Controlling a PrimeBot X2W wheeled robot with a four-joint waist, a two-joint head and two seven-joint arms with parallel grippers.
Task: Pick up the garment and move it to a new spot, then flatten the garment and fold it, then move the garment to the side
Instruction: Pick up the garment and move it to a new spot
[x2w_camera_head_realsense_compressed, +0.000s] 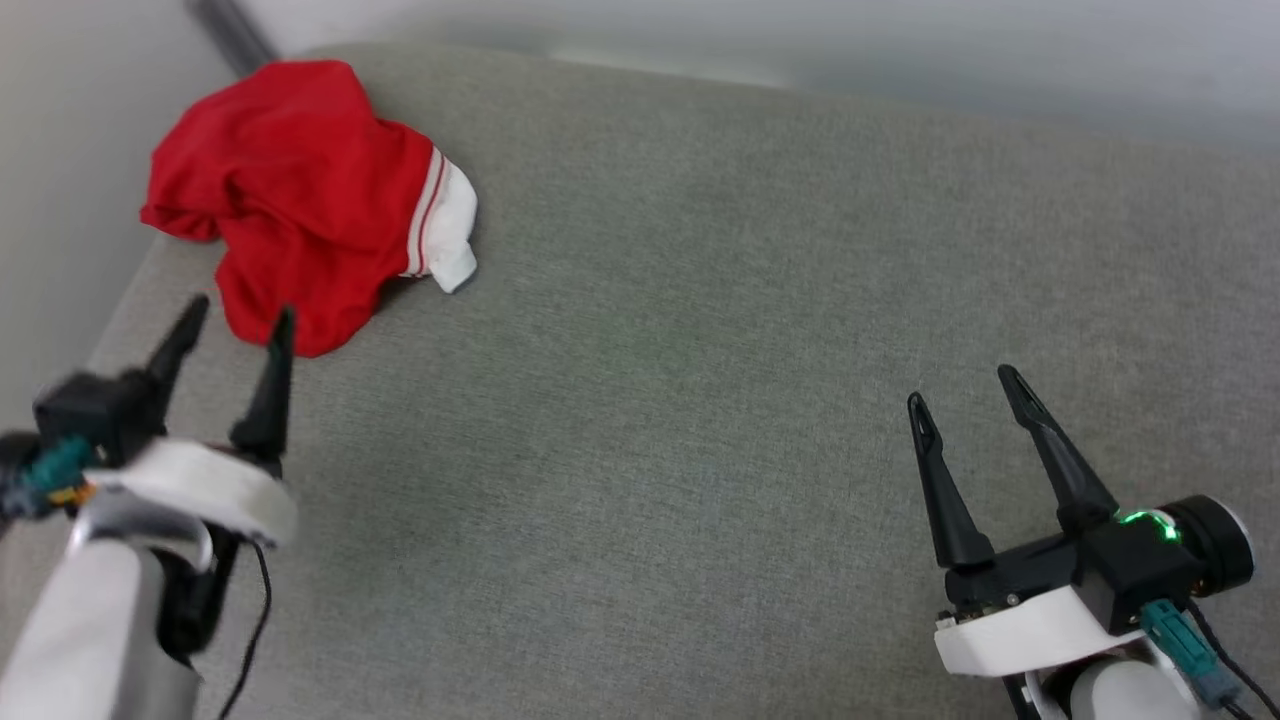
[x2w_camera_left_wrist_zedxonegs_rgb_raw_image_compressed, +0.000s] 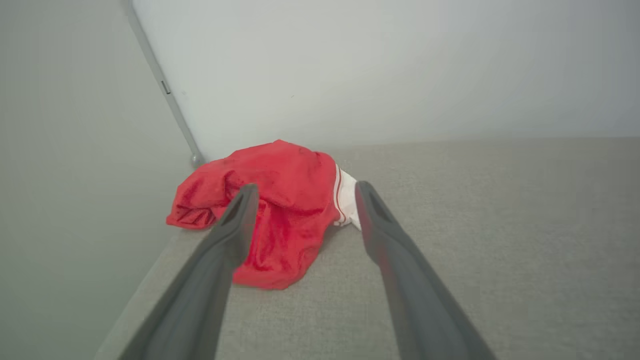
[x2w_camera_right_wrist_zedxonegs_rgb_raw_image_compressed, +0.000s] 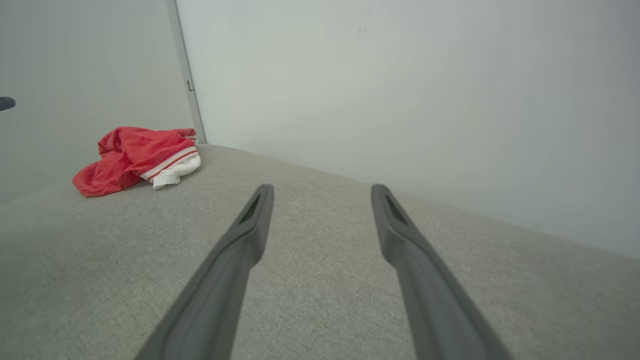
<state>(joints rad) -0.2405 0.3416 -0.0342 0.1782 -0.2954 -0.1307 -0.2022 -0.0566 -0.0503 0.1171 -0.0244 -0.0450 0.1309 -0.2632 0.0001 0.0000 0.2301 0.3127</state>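
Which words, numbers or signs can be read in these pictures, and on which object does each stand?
No text can be read.
The garment lies crumpled: red cloth, a white sleeve, striped trim, no lettering in sight.
The grey fabric surface and the wall carry none.

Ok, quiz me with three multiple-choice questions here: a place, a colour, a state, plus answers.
1. Where on the grey cushion does the garment lie? A: far left corner. B: centre. C: near right edge.
2. What colour is its sleeve? A: black. B: white. C: blue.
3. How is the left gripper? A: shut on the garment. B: open, holding nothing. C: shut, empty.
Answers: A, it is bunched at the cushion's far left end; B, white cloth beside the red; B, it stands spread wide with nothing in it.
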